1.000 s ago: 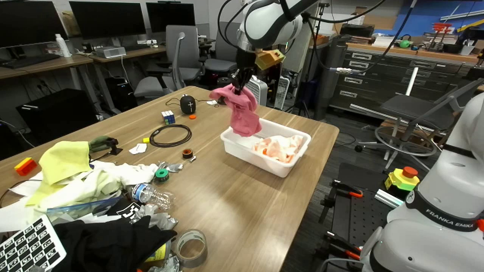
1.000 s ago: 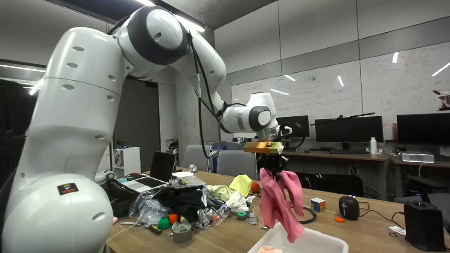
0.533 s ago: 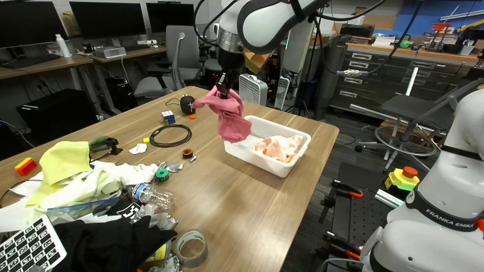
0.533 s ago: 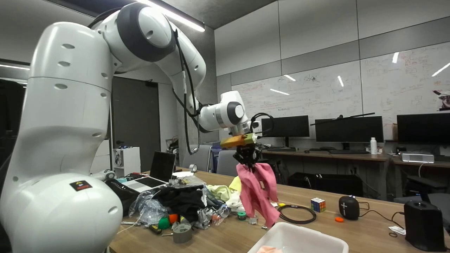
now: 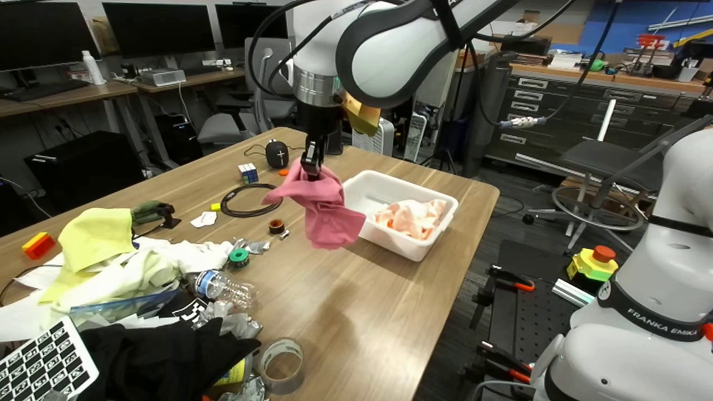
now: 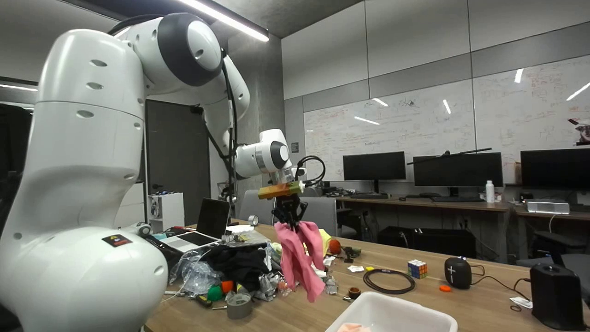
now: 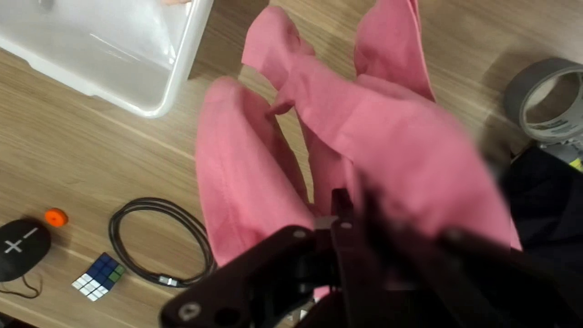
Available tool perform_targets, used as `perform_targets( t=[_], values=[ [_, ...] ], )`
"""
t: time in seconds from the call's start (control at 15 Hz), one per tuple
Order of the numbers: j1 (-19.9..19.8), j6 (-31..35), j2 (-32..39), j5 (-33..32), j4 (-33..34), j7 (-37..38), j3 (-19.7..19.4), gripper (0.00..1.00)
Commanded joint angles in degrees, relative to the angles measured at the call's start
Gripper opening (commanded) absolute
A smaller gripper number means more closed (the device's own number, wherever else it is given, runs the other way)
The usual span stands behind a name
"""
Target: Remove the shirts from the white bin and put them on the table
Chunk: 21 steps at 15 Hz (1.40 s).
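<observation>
Claw (image 5: pixel 312 174) is pinching pink shirt (image 5: pixel 330 217) up top, prob. so it's hanging clear of white bin (image 5: pixel 390 239) at 3 o'clock, ext. view, for setting on desk (image 5: pixel 384 312).

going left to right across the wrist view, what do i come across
Black speaker, orange disc, Rubik's cube, coiled cable, pink shirt, gray tape roll.
</observation>
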Motion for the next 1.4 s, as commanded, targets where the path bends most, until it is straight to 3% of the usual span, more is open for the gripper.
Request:
perform_targets(
  t=[0.0, 0.4, 0.67, 1.33],
  values=[
    [1.09, -1.26, -0.76, -1.79, -1.48, -0.85, 0.99, 0.24],
    [0.79, -4.52, -0.34, -0.57, -1.49, -3.53, 1.30, 0.73],
    [-0.99, -4.87, -0.33, 0.69, -1.04, -3.91, -0.16, 0.99],
    [-10.41, -3.81, 1.28, 9.77, -0.71, -2.80, -7.99, 1.00]
  ],
)
